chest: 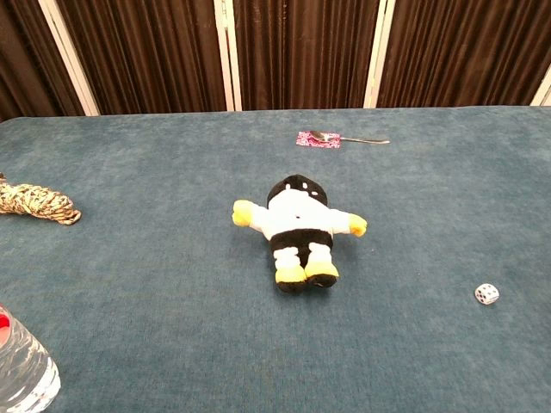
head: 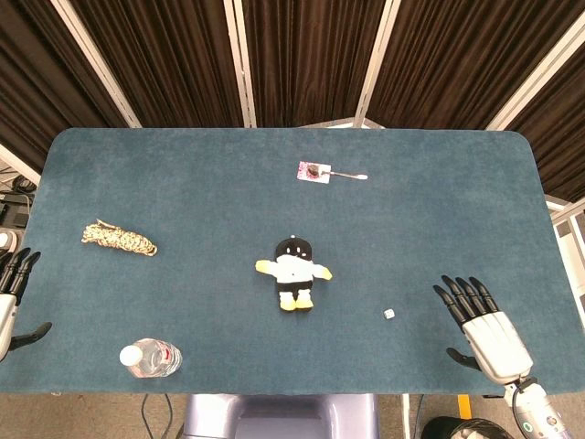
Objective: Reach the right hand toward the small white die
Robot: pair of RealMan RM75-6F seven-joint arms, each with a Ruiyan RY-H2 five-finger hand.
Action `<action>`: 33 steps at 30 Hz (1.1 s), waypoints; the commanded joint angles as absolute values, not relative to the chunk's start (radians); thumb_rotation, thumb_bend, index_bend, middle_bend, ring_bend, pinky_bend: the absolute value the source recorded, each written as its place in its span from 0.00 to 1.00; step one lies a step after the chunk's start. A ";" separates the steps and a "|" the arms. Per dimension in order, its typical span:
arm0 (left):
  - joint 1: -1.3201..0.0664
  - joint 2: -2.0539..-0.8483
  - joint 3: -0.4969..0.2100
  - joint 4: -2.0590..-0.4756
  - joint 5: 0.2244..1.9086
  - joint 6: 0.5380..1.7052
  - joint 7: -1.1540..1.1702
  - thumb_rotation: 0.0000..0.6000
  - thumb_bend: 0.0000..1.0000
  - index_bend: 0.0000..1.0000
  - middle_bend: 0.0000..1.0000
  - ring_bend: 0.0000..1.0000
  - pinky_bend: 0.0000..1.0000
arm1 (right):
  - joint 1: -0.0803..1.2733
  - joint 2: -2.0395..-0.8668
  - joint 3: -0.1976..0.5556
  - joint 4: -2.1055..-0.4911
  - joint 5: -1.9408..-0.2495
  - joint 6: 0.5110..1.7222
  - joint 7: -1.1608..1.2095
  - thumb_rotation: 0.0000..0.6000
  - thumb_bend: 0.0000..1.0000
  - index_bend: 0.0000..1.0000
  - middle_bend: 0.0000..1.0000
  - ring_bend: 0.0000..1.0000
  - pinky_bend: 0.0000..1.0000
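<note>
A blue table [head: 183, 183] fronts dark curtains [head: 302, 55]; right of the die [head: 388, 314], the right hand [head: 480, 320] lies spread, empty.

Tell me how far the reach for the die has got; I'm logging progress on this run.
Little looks done yet: the small white die lies untouched on the blue table, right of the plush toy. In hand: the right hand is over the table's near right edge, fingers spread, holding nothing, clearly apart from the die. Left: move that hand leftward across the gap. The left hand sits idle at the left edge.
</note>
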State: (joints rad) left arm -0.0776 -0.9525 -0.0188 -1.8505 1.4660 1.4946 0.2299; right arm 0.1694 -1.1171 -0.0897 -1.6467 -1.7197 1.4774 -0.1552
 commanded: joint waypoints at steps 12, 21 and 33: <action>-0.092 -0.965 -0.028 -1.846 1.444 1.463 0.253 1.00 0.00 0.00 0.00 0.00 0.00 | 0.235 -1.165 -0.079 -1.597 -1.727 1.340 -0.100 1.00 0.35 0.00 0.69 0.64 0.68; -0.108 -0.984 -0.040 -1.844 1.402 1.437 0.300 1.00 0.00 0.00 0.00 0.00 0.00 | 0.352 -1.177 -0.125 -1.598 -1.724 1.077 -0.062 1.00 0.62 0.00 0.79 0.83 1.00; -0.118 -0.997 -0.043 -1.844 1.378 1.420 0.329 1.00 0.00 0.00 0.00 0.00 0.00 | 0.385 -1.224 -0.122 -1.582 -1.640 0.963 -0.163 1.00 0.62 0.00 0.79 0.83 1.00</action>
